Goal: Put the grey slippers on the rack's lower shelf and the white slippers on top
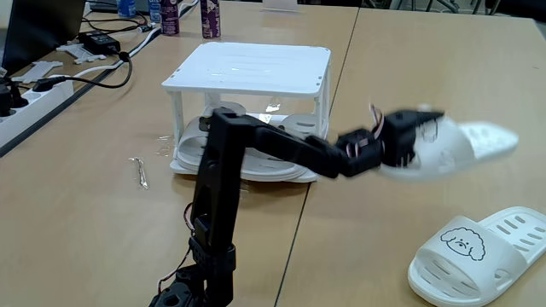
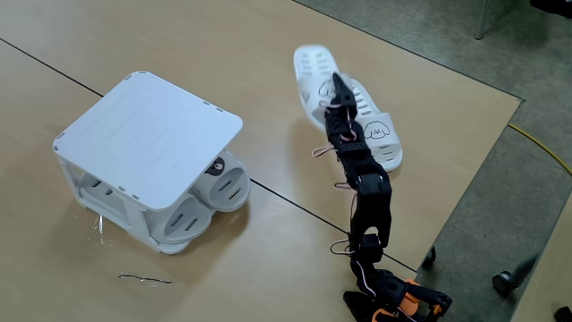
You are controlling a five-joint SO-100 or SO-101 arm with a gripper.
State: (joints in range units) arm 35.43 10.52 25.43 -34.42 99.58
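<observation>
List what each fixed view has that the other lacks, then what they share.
A fixed view has bottles and a power strip. Another fixed view has grey floor and a yellow cable. Both fixed views have the rack, the grey slippers on its lower shelf, and the gripper holding a white slipper.

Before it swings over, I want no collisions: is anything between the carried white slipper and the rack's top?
Nothing visible. The hand holds a white slipper right of the rack in a fixed view; the top is bare, bare table between.
</observation>
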